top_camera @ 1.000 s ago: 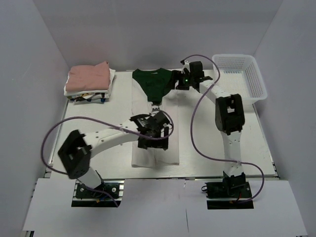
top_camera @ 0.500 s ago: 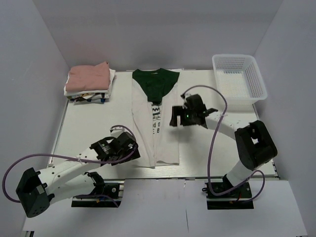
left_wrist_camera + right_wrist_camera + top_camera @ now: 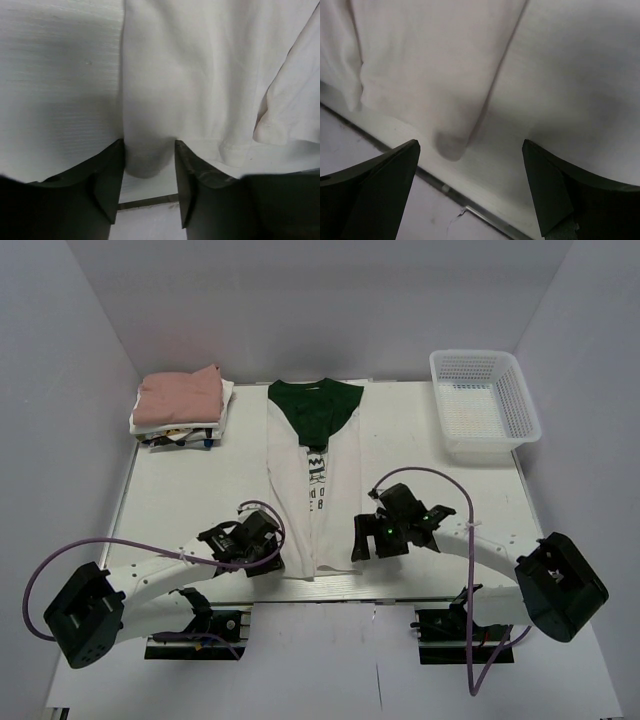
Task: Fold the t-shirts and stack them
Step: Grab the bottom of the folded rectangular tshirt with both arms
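Two sets of jaws low at the near hem of the shirt [image 3: 312, 490], one at each corner. Cream cloth folded in from both sides into a long narrow strip, laid down the middle of the surface [image 3: 190, 490] from the far edge to the near edge. Dark green at the far end, dark print showing in the gap between the folded-in sides.

At the near-left corner, left jaws standing apart with that corner's cloth filling the gap between them. Cannot tell whether pinching the cloth or only flanking it.

At the near-right corner, right jaws spread wide and holding nothing. Corner tip lying on the surface between them, touching neither as far as seen.

In the far-left corner, a stack [image 3: 178, 410] of folded shirts: pink shirt [image 3: 180, 392] on top, white shirt [image 3: 226, 406] beneath.

Far right, white mesh basket [image 3: 522, 400], well apart from the strip.

Purple cables [image 3: 45, 575] looping from both arms.
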Robot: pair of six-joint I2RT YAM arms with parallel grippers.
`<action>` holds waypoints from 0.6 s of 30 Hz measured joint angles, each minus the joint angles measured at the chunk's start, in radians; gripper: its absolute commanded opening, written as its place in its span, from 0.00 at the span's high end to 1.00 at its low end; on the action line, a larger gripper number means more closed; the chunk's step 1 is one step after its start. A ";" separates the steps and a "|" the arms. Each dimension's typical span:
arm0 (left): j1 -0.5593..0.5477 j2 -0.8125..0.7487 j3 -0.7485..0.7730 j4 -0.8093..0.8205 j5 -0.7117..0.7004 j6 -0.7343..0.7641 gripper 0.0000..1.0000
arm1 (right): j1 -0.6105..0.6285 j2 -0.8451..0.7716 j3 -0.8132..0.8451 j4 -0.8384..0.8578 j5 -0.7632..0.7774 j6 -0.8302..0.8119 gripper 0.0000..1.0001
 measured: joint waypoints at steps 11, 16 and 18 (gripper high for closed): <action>0.006 -0.001 -0.031 0.043 0.111 0.019 1.00 | 0.053 -0.009 -0.044 -0.018 -0.074 0.068 0.51; 0.007 0.018 -0.031 0.041 0.141 0.019 1.00 | 0.069 0.003 -0.082 -0.014 -0.092 0.076 0.95; 0.007 0.018 -0.030 0.041 0.149 0.019 1.00 | 0.073 0.003 -0.085 -0.015 -0.083 0.077 1.00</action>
